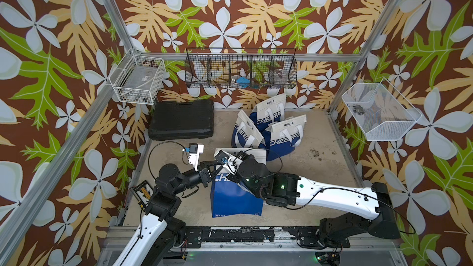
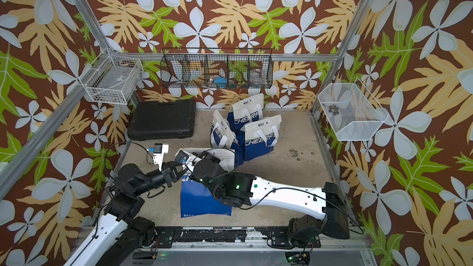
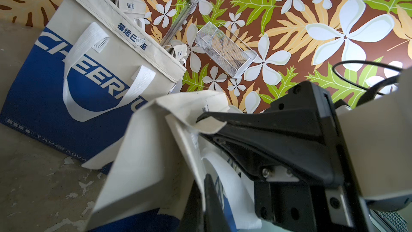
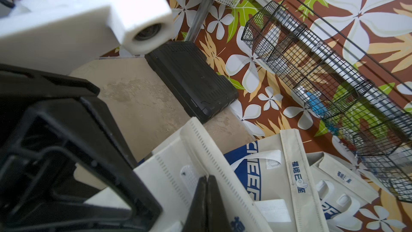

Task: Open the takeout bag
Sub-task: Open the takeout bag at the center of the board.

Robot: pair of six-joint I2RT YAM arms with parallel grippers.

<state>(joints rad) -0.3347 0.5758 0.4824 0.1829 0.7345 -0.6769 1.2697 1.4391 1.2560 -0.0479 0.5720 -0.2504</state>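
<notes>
- The takeout bag (image 1: 235,200) (image 2: 202,203) stands on the tabletop (image 1: 307,175) near the front edge, between the two arms. Its lower part is blue and its top is cream.
- The left claw (image 1: 214,168) (image 2: 179,168) reaches the bag's top from the left. Its jaws are pressed together on the cream fabric there, which bunches up around them in the left wrist view (image 3: 201,204).
- The right claw (image 4: 206,181) comes over the bag from the right, its jaws closed to a thin seam at the stitched rim. From the left wrist view (image 3: 201,126) a small flap of the rim seems to sit between them, though the pinch itself is hard to make out.
- The two claws sit close together at the bag's mouth, and the top fabric is creased and pulled upward.
- Just behind stands a cluster of three similar bags (image 1: 284,136), upright with their handles hanging down the front.
- A black case (image 1: 181,120) lies flat in the far left corner of the tabletop.
- On the back wall hangs a black wire basket (image 1: 240,72) with several compartments. A white wire basket (image 1: 138,80) hangs at the left and a white mesh basket (image 1: 378,113) at the right.
</notes>
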